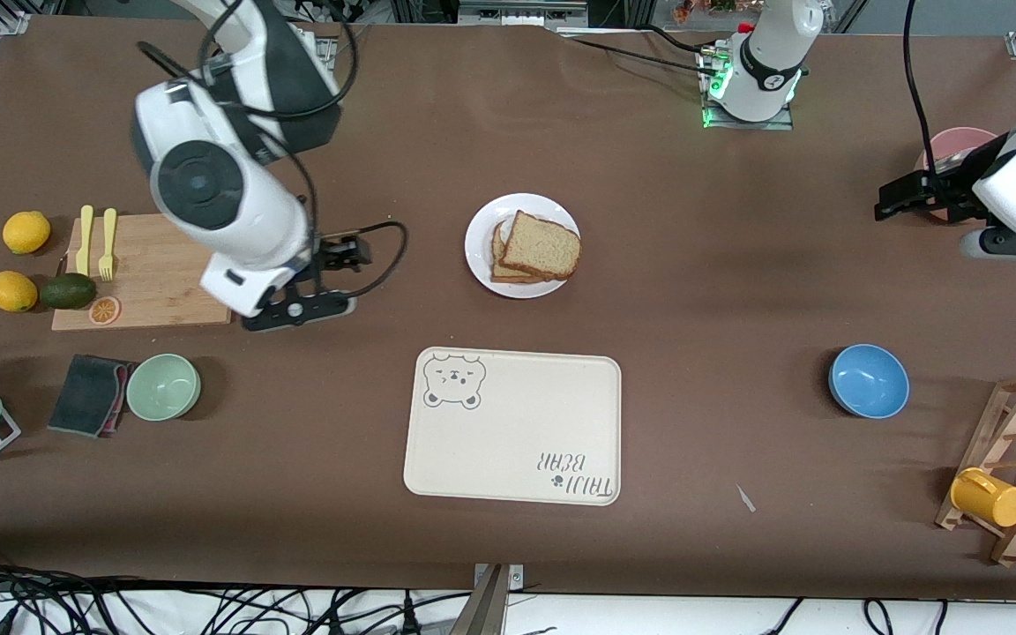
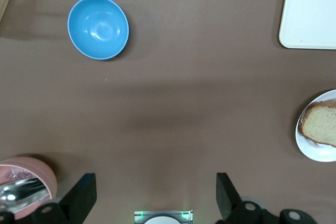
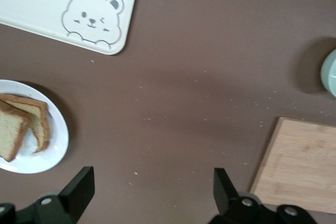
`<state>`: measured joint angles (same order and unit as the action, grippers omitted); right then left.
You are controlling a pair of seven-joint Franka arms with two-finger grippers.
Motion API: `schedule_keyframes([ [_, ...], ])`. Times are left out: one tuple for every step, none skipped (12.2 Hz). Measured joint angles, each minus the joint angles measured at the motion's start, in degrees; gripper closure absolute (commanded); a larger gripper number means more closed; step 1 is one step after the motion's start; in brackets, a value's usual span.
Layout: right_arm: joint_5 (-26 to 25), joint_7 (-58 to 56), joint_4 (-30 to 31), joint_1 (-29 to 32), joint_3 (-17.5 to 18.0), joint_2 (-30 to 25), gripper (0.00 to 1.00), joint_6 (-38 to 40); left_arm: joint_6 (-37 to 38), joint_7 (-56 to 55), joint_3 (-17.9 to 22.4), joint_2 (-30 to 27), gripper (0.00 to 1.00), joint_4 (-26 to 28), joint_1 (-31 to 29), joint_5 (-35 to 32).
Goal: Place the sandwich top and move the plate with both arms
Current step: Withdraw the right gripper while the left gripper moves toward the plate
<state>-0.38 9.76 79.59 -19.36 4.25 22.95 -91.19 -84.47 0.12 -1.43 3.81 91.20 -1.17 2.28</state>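
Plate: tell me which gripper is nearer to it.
Right. The right gripper hangs open by the cutting board, fairly close to the plate. The left gripper hangs open beside the pink bowl at the left arm's end, much farther off.

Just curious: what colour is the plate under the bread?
Plain white plate, clearest in the front view.

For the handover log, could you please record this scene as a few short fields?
sandwich top: on the stacked bread on the plate
tray: bare, nearer the front camera than the plate
left gripper: open, empty, over the table beside the pink bowl
right gripper: open, empty, over the table beside the cutting board
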Motion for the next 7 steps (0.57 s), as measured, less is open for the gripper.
schedule_keyframes([
  [0.17,-1.38,0.01,0.08,-1.89,-0.25,0.00,0.81,-1.52,-0.13,-0.05,0.71,0.00,0.24,0.02,1.15],
  [0.19,-1.56,0.11,0.09,-3.53,-0.51,0.00,1.56,-3.55,-0.27,-0.07,1.49,0.00,0.96,0.07,2.71],
  [0.20,-1.03,0.68,0.07,-5.22,-1.19,0.00,1.90,-6.20,-0.35,-0.14,2.20,0.00,2.22,0.15,3.48],
  [0.21,0.03,1.58,0.06,-7.11,-2.28,0.00,2.26,-9.34,-0.38,-0.27,2.82,0.00,3.99,0.36,3.64],
  [0.21,1.00,2.52,0.10,-9.09,-3.77,0.00,2.95,-12.35,-0.40,-0.54,3.40,0.00,5.83,0.70,3.67],
  [0.21,1.34,3.18,0.13,-10.90,-5.43,0.00,4.01,-15.16,-0.48,-0.79,3.94,0.00,7.70,1.23,3.68],
  [0.21,1.42,3.59,0.14,-12.60,-7.20,0.00,5.33,-17.87,-0.56,-1.13,4.36,0.00,9.69,1.85,3.69],
])
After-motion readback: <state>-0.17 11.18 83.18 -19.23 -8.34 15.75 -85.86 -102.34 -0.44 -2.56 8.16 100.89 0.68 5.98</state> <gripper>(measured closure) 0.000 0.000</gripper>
